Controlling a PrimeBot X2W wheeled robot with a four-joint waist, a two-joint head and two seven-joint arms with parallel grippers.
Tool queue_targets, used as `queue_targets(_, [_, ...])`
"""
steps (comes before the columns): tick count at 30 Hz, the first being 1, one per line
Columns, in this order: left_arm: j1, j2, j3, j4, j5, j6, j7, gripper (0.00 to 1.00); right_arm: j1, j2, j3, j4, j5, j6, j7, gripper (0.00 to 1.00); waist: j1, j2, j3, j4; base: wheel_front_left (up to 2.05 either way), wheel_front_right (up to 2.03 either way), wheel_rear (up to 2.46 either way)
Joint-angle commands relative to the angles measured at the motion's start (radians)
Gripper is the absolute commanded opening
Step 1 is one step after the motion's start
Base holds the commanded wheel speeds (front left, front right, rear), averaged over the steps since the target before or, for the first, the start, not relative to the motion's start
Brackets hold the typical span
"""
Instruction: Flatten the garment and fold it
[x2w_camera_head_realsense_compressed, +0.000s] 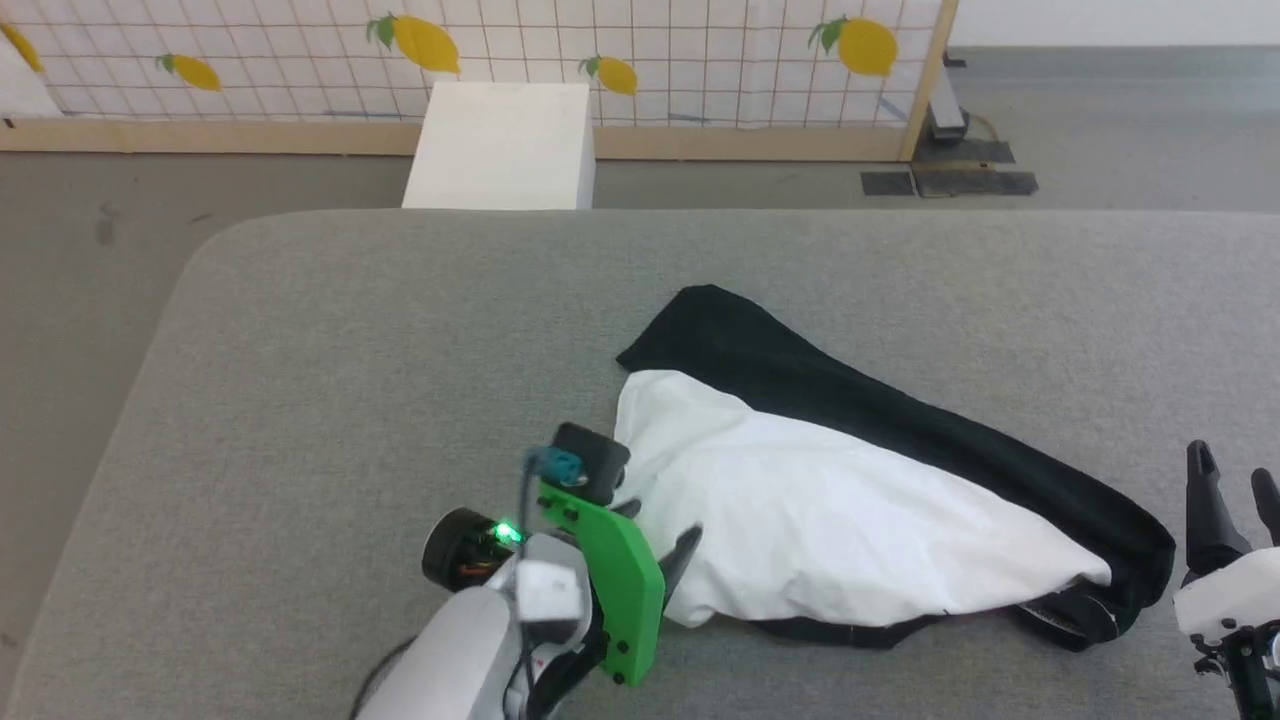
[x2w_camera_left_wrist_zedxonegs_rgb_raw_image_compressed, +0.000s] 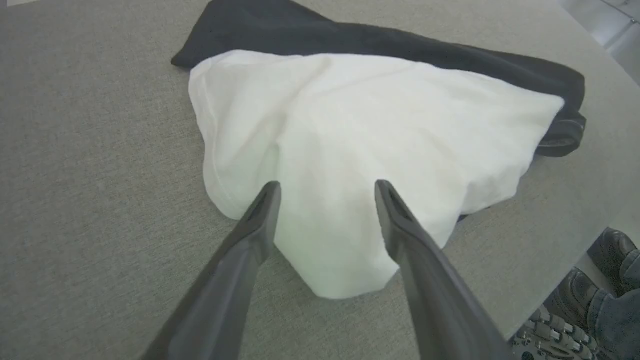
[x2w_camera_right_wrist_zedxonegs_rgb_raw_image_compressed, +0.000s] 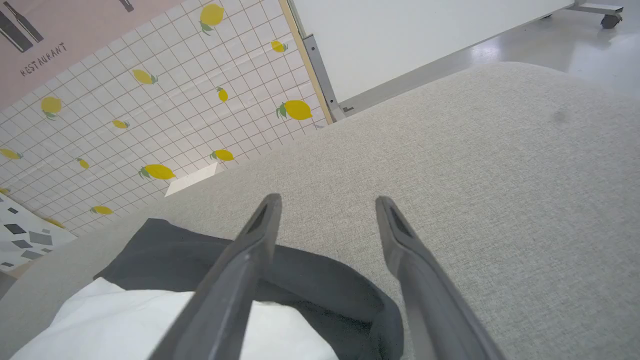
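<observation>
Roughly at the middle of the grey fabric-covered table lies the garment, bunched into a loose, uneven heap rather than spread flat. Its white body faces the robot, while a long black part runs along the far side from a rounded tip near the table's centre down to the right. At the near right corner a dark trimmed edge curls out from under the white cloth. The left gripper sits at the garment's near left edge with its two dark fingers spread wide. In the left wrist view the left gripper has both fingertips over the white cloth with nothing pinched between them; whether they touch the fabric cannot be told. The right gripper hangs just beside the garment's right end, fingers apart and empty. Seen from its own wrist, the right gripper points across the black cloth toward bare table. Beyond the far table edge stand a white box and a lemon-printed tile wall panel. A person's dark shoe shows past the table's edge.
</observation>
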Motion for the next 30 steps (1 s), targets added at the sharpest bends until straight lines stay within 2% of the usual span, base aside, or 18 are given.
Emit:
queue_targets(1, [-0.033, 0.017, -0.012, 0.007, 0.010, 0.004, 0.056, 1.00, -0.008, 0.000, 0.008, -0.003, 0.008, -0.001, -0.004, 1.00, 0.0000, 0.0000, 0.016, -0.014, 0.00, 0.00, 0.00])
queue_targets(6, [-0.078, 0.024, -0.043, 0.048, 0.015, 0.013, 0.173, 1.00, -0.009, 0.000, 0.022, 0.007, 0.016, -0.001, -0.012, 1.00, 0.0000, 0.0000, 0.045, -0.038, 0.00, 0.00, 0.00])
queue_targets(10, [-0.098, 0.018, -0.082, 0.084, -0.012, 0.003, 0.204, 1.00, -0.014, 0.000, 0.026, 0.009, 0.009, -0.001, -0.013, 1.00, 0.0000, 0.0000, 0.066, -0.052, 0.00, 0.00, 0.00])
queue_targets(11, [-0.102, 0.017, -0.086, 0.091, -0.017, 0.001, 0.199, 0.85, -0.017, 0.000, 0.026, 0.010, 0.008, -0.001, -0.014, 1.00, 0.0000, 0.0000, 0.070, -0.054, 0.00, 0.00, 0.00])
queue_targets(12, [-0.110, 0.018, -0.091, 0.095, -0.016, 0.000, 0.182, 0.21, -0.019, 0.000, 0.027, 0.010, 0.007, -0.001, -0.016, 1.00, 0.0000, 0.0000, 0.073, -0.055, 0.00, 0.00, 0.00])
queue_targets(13, [-0.114, 0.018, -0.092, 0.098, -0.018, -0.001, 0.167, 0.00, -0.021, 0.000, 0.027, 0.010, 0.008, -0.001, -0.018, 1.00, 0.0000, 0.0000, 0.075, -0.056, 0.00, 0.00, 0.00])
queue_targets(22, [-0.212, 0.021, -0.056, 0.041, -0.035, -0.005, 0.012, 0.00, -0.027, 0.000, 0.056, 0.027, 0.005, -0.001, -0.028, 1.00, 0.0000, 0.0000, 0.089, -0.058, 0.00, 0.00, 0.00])
queue_targets(26, [-0.337, 0.046, -0.007, 0.035, -0.003, 0.007, -0.036, 0.00, -0.062, 0.000, 0.121, 0.030, 0.021, -0.001, -0.033, 1.00, 0.0000, 0.0000, 0.113, -0.119, 0.00, 0.00, 0.00])
queue_targets(30, [-0.500, 0.062, 0.029, 0.087, 0.046, 0.017, -0.101, 0.00, -0.091, 0.000, 0.163, 0.029, 0.032, -0.001, -0.046, 1.00, 0.0000, 0.0000, 0.164, -0.186, 0.00, 0.00, 0.00])
